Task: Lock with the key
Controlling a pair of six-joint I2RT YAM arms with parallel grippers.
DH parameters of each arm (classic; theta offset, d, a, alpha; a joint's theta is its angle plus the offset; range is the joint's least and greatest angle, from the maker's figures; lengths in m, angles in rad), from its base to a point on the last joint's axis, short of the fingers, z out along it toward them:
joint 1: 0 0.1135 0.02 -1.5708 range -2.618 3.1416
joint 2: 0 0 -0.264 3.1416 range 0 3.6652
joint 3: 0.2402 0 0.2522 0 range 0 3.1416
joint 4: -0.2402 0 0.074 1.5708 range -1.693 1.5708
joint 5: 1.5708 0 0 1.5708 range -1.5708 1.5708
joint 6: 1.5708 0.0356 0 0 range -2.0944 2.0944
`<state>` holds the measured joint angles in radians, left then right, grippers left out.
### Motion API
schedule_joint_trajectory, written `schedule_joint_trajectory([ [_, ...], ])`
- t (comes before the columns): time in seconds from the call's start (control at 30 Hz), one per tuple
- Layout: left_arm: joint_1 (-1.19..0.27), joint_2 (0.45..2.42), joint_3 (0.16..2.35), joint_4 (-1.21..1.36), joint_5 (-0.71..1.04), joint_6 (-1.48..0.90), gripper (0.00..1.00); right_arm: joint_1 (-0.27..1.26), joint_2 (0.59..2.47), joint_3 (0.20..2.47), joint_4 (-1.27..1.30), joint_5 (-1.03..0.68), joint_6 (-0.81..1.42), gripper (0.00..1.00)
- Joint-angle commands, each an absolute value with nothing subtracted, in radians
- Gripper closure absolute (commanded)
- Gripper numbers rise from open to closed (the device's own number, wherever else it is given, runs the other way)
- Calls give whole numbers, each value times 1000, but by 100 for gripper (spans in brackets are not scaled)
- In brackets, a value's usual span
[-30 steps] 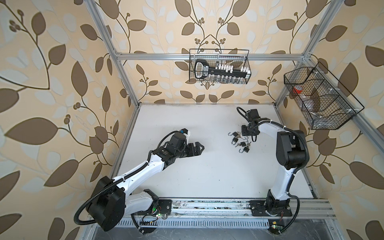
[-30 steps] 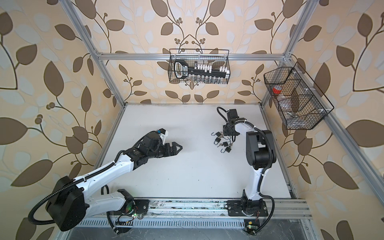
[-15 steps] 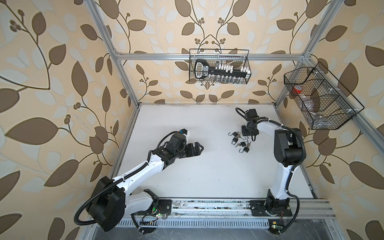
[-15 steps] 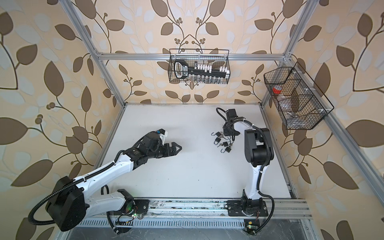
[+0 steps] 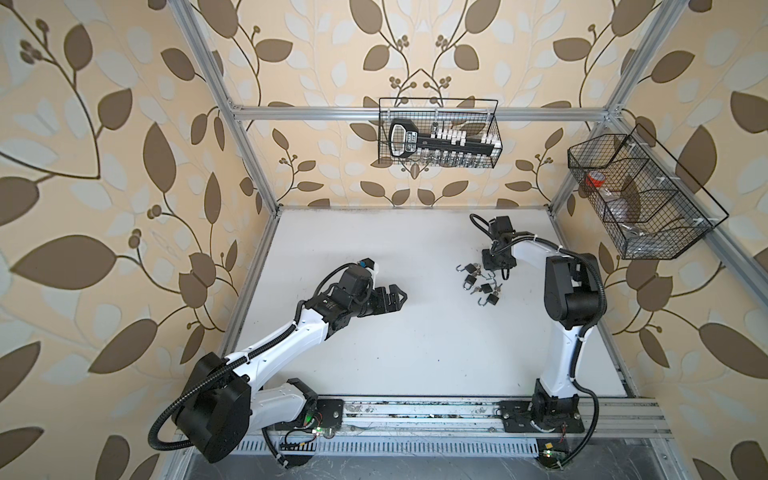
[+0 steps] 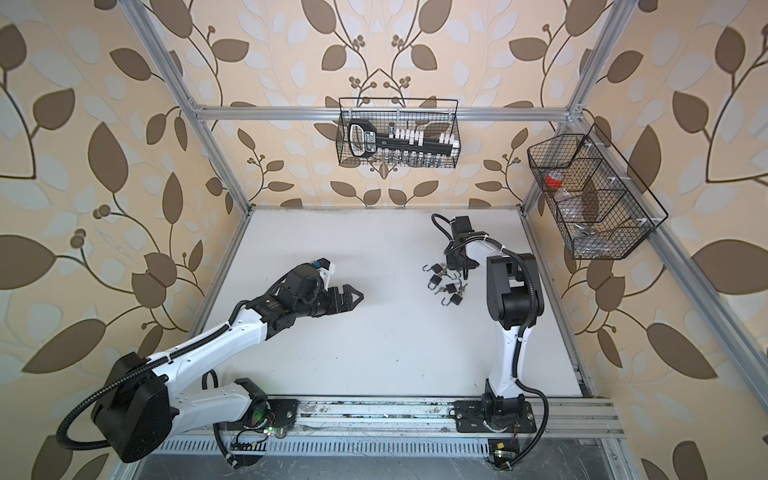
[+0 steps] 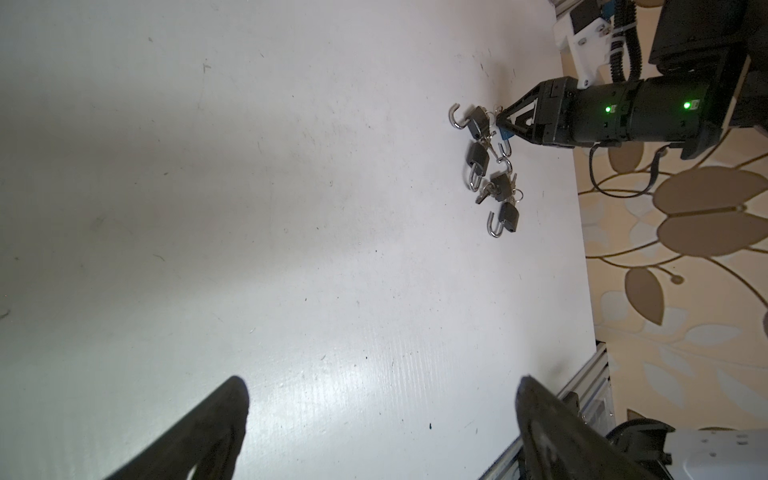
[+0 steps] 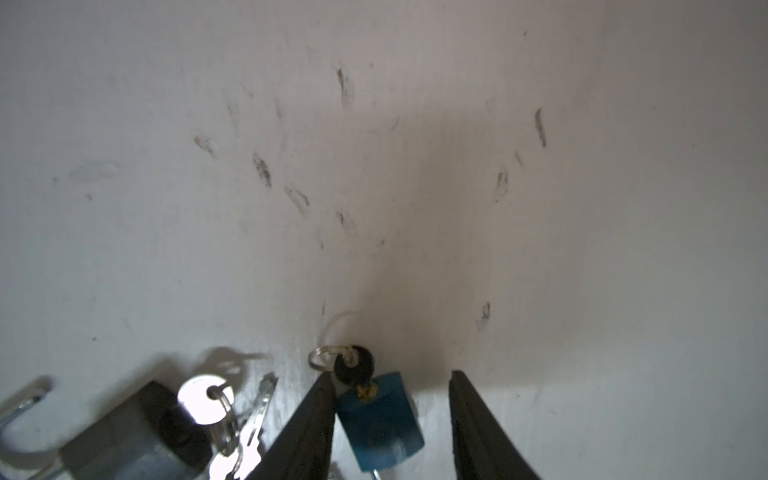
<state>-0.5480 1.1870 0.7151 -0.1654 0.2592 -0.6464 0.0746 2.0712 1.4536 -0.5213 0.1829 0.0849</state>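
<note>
Right gripper (image 8: 390,375) straddles blue lock (image 8: 380,424), one finger against it, the other clear, nothing gripped; left gripper (image 7: 381,382) gapes wide, empty

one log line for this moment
right gripper: open, straddling blue lock | left gripper: open, over table, apart from locks | grip: none

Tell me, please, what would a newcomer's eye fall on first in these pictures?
First comes the cluster of small dark padlocks with keys, on the right of the white table. The right gripper stands at its edge, jaws apart on either side of a blue padlock with a black-headed key. The left gripper hangs wide open over mid-table.
</note>
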Motion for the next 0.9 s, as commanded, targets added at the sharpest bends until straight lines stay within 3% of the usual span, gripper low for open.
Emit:
schedule_joint_trajectory([
  [0.0,-541,1196,760,-173,270,-649,1,62,2110,1471,-559,173,84,58],
  [0.3,-540,1198,763,-179,272,-650,1,58,2100,1464,-582,120,113,64],
  [0.6,-540,1196,772,-182,274,-653,1,45,2073,1426,-602,90,172,61],
  [0.87,-541,1191,772,-184,287,-658,1,32,2087,1427,-609,28,179,68],
])
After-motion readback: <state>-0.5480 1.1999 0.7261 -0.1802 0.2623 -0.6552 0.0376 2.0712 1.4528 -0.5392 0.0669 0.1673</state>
